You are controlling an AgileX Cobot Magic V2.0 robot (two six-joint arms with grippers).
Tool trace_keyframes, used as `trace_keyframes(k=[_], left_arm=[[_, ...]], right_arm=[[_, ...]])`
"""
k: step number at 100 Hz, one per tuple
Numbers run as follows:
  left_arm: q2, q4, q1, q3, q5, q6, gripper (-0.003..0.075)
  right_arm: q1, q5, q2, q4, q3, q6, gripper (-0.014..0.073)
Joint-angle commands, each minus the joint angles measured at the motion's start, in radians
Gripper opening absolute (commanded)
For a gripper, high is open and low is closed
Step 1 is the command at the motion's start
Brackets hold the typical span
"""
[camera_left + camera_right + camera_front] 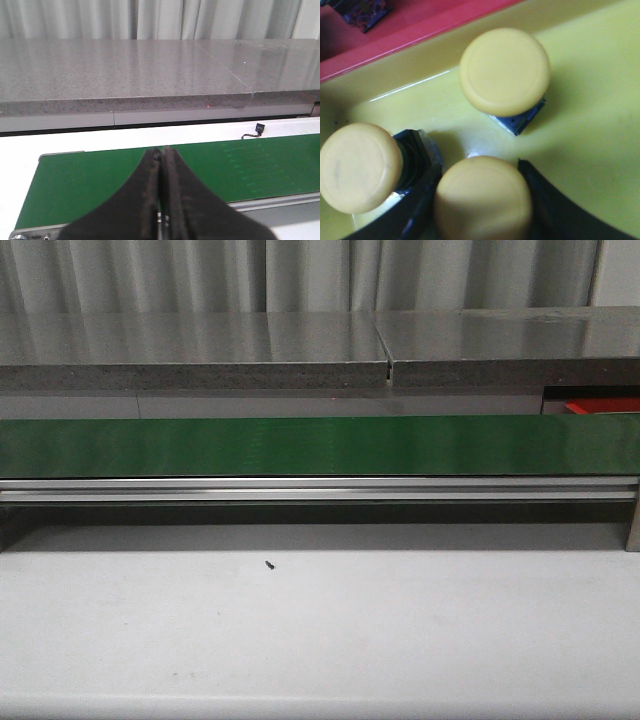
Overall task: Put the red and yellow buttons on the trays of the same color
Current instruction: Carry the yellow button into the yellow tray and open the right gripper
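Green belt (320, 445) runs bare across the front view, with white desk (320, 630) before it and only a corner of the red tray (605, 405) peeking in at far right. Neither arm shows there, so I'm working from the wrist cameras.

My right pincer (482, 200) is down inside the yellow tray (590, 115), closed around a yellow button (482, 197) whose cap fills the gap between the jaws. Two more yellow buttons already sit in the tray: one (505, 70) a little off, the other (360, 167) right against a jaw. That is my worry. When I let go, the opening jaw could shove that close neighbour over or drag it. I also can't tell whether the held button's base is touching the tray floor; released high, it could tip or roll into the others.

My left pincer (161, 200) is held up in front of the belt, pointing nearly level across it, jaws pressed together with nothing between them.
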Motion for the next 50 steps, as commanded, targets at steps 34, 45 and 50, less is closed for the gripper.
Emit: trace_keyframes(k=[34,45,50], left_arm=[[0.004,-0.025,-0.007,-0.027,-0.03,0.0,-0.0019],[0.004,-0.025,-0.007,-0.027,-0.03,0.0,-0.0019],[0.004,-0.025,-0.007,-0.027,-0.03,0.0,-0.0019]], right_arm=[[0.0,-0.004,-0.049,0.032,-0.02,-0.011,0.0427],[0.0,-0.003,-0.081,0.043,-0.02,-0.011,0.0427],[0.0,-0.004,-0.102,0.044,-0.02,-0.011,0.0427]])
